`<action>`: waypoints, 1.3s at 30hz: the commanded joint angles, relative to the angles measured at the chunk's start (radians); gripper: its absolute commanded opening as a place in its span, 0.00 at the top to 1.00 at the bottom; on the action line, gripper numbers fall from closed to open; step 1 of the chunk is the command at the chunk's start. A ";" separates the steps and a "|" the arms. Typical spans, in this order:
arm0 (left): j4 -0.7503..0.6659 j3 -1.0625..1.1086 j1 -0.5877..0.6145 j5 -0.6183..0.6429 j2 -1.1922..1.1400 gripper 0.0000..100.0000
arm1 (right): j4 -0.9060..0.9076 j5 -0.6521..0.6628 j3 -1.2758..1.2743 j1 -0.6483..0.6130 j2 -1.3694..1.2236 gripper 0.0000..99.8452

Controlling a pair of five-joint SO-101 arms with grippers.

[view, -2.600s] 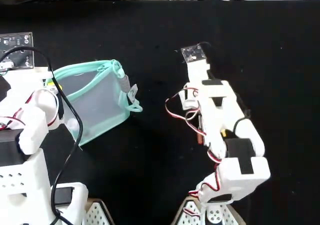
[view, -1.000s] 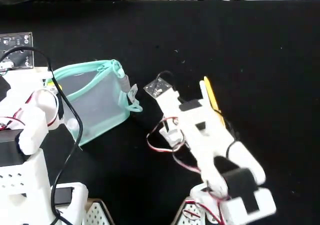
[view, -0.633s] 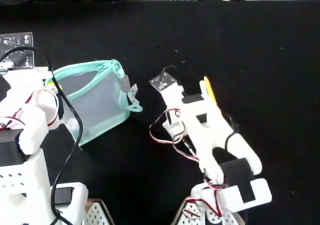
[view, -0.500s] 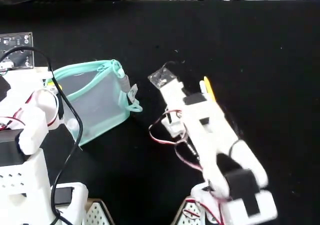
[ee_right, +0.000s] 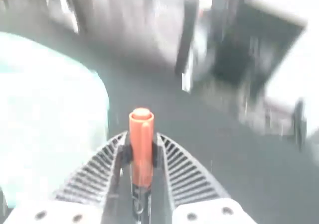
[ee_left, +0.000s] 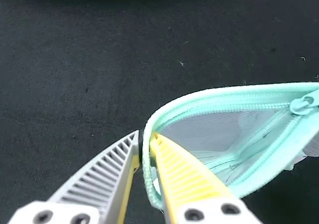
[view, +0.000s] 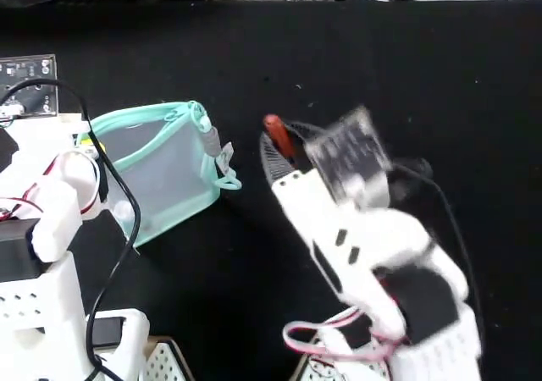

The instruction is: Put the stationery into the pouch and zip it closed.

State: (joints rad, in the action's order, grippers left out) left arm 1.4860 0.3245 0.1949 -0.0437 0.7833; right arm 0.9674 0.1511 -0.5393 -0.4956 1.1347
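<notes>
Right tool grips orange pen near pouch; left tool pinches its rim.

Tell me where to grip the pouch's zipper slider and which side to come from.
Pinch the teal slider at the far end of the pouch's open mouth, opposite the rim the left hand clamps. Come from the right arm's side, probably: the slider sits at that corner, and the clamped rim gives something to pull against.
</notes>
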 commanded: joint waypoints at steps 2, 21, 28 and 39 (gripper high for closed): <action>0.009 0.134 -0.013 0.000 -0.034 0.97 | -0.370 -0.015 0.018 -0.100 0.004 0.99; 0.012 0.134 -0.008 0.000 -0.034 0.97 | -0.752 -0.160 0.295 -0.255 -0.522 0.99; 0.012 0.134 -0.007 0.000 -0.034 0.97 | -0.746 -0.161 0.268 -0.255 -0.615 0.99; 0.012 0.134 -0.008 0.000 -0.034 0.97 | -0.660 -0.161 -0.045 -0.187 -0.421 0.99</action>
State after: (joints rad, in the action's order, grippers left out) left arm 1.4845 0.3245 0.1903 -0.0437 0.7833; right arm 0.2969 -0.0054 -0.5194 -0.6997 0.6483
